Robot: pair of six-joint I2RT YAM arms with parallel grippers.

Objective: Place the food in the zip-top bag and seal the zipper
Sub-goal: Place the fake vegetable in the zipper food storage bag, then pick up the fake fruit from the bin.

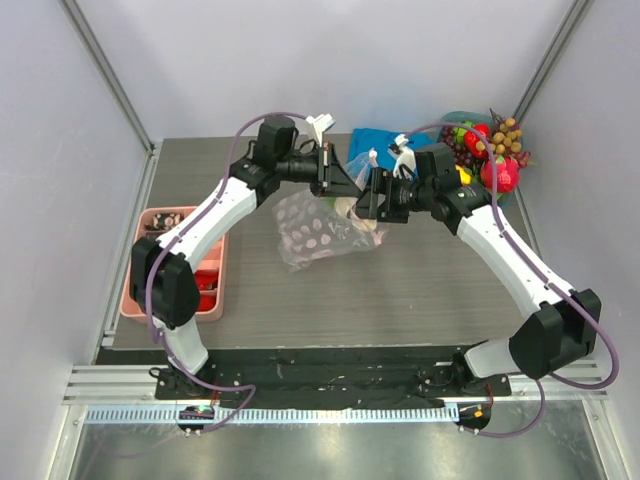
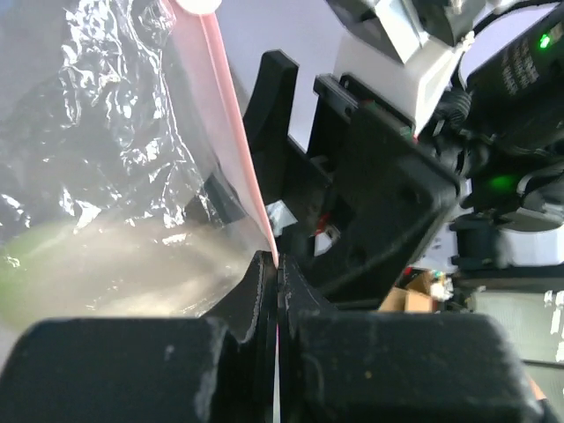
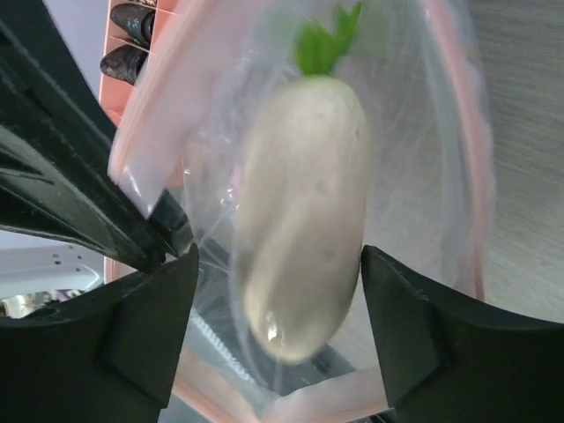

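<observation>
Radish (image 3: 304,211) between parted right pincer (image 3: 275,264)

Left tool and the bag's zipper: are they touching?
Touching. Left wrist view: the left tool is shut on the pink zipper, the strip's lower end pinched with no gap.

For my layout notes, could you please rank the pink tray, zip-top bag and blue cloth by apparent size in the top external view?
1. pink tray, largest, though partly covered.
2. zip-top bag, crumpled, somewhat smaller.
3. blue cloth, smallest as seen; partly hidden, so full extent unsure.
</observation>
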